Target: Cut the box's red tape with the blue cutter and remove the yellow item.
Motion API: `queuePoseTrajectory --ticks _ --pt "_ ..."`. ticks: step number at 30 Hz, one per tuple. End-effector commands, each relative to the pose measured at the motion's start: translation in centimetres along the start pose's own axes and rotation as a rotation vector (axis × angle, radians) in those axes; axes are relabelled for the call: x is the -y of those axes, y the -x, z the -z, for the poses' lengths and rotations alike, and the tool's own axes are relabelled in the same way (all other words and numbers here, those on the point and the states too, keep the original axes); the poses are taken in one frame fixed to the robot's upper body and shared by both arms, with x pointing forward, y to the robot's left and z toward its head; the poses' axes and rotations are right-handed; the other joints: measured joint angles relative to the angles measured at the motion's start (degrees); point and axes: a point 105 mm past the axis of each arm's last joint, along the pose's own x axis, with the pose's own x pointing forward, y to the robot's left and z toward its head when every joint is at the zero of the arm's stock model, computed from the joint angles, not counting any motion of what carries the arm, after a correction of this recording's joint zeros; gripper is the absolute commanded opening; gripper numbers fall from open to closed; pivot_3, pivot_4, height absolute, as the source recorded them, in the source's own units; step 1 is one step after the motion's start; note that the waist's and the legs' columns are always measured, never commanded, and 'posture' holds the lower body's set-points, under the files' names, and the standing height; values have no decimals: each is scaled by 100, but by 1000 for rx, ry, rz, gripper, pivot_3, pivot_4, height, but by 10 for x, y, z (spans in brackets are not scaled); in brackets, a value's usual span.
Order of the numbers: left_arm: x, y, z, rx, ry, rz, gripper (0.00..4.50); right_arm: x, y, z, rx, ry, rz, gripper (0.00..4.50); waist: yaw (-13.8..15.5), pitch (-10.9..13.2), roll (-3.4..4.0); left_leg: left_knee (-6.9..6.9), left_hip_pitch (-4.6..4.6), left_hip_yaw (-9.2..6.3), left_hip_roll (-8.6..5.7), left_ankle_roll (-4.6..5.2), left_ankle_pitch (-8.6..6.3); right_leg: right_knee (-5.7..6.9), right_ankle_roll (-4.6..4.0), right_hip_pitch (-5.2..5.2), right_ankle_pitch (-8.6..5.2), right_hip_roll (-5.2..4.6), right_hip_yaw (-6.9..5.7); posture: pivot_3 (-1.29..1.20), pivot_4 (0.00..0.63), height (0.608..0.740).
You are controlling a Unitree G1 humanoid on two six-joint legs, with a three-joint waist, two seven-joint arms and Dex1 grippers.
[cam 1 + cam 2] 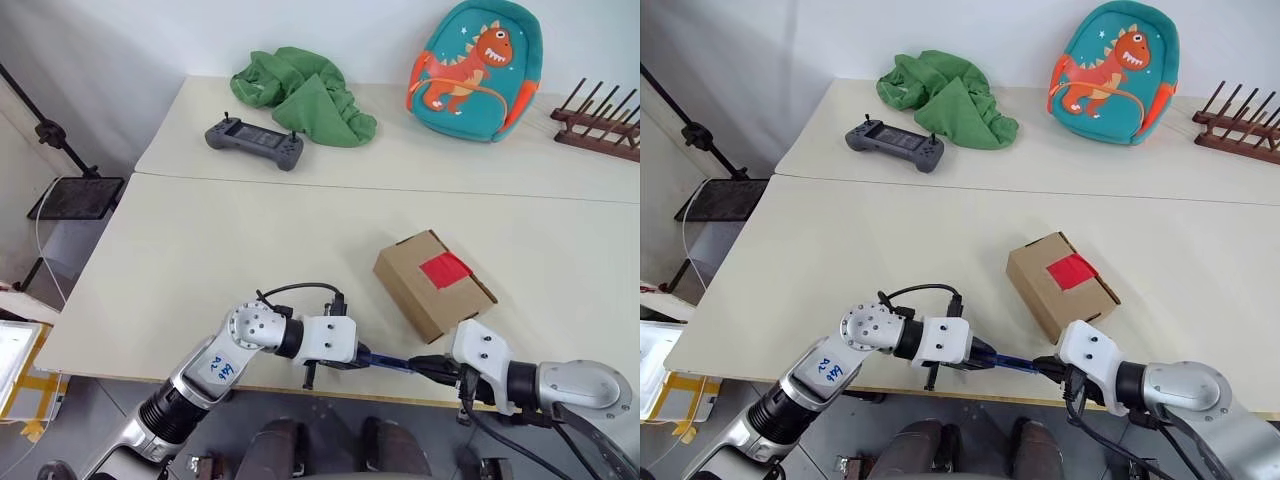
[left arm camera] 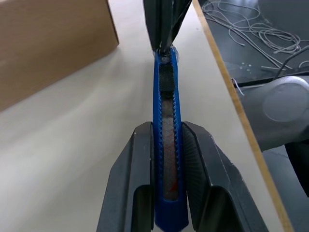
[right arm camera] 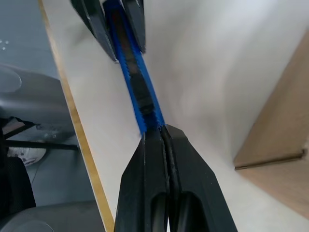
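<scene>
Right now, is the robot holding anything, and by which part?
The blue cutter, by both ends: the left gripper clamps its handle end, and the right gripper is shut on its tip end.

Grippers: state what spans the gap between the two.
The blue cutter bridges it: left gripper clamps the handle, right gripper pinches its tip, per both wrist views.

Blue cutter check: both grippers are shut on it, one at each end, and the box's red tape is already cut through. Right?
Not quite. Both the left gripper and right gripper clamp the blue cutter, but the left eye view shows the red tape on the box uncut.
</scene>
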Motion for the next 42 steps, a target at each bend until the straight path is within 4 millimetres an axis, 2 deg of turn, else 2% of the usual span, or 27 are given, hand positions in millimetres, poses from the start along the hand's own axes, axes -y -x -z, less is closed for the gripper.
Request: queuePoseTrajectory --ticks 1,11,21,24,27,30,42 --pt "3 -1 -6 15 -24 -3 462 0 -1 -2 11 -4 -7 56 0 0 0 0 0 0 0 0 0 0 0 0 0 0 0 0 150 740" --pt "-1 -4 -3 1 -9 -20 462 -14 -11 -5 30 18 -78 56 0 0 0 0 0 0 0 1 0 4 0 1 0 4 -4 0 150 740" --pt "-3 -3 -1 -2 -13 -22 462 -15 -24 -10 50 9 -76 56 -8 0 0 1 0 0 0 1 1 5 0 0 0 3 -5 0 150 740" --pt "-3 -2 0 -8 -12 -26 462 -12 -16 -18 89 6 -61 56 -7 0 0 1 0 0 0 1 1 7 0 0 0 2 -5 0 150 740" --pt "-4 -1 1 -11 -12 -27 462 -9 -2 -14 59 5 -59 56 7 0 0 2 -1 -3 -1 1 1 10 0 2 0 3 -5 0 150 740" --pt "-4 -1 2 -11 -10 -28 462 -4 4 -9 33 5 -40 56 1 -1 -2 2 0 -3 -1 2 1 9 0 5 0 5 -5 0 150 740" --pt "-3 3 9 -29 2 -35 462 1 -11 -1 22 6 -39 56 -14 -1 -1 2 1 -2 0 1 2 11 0 2 0 4 -6 0 150 740"
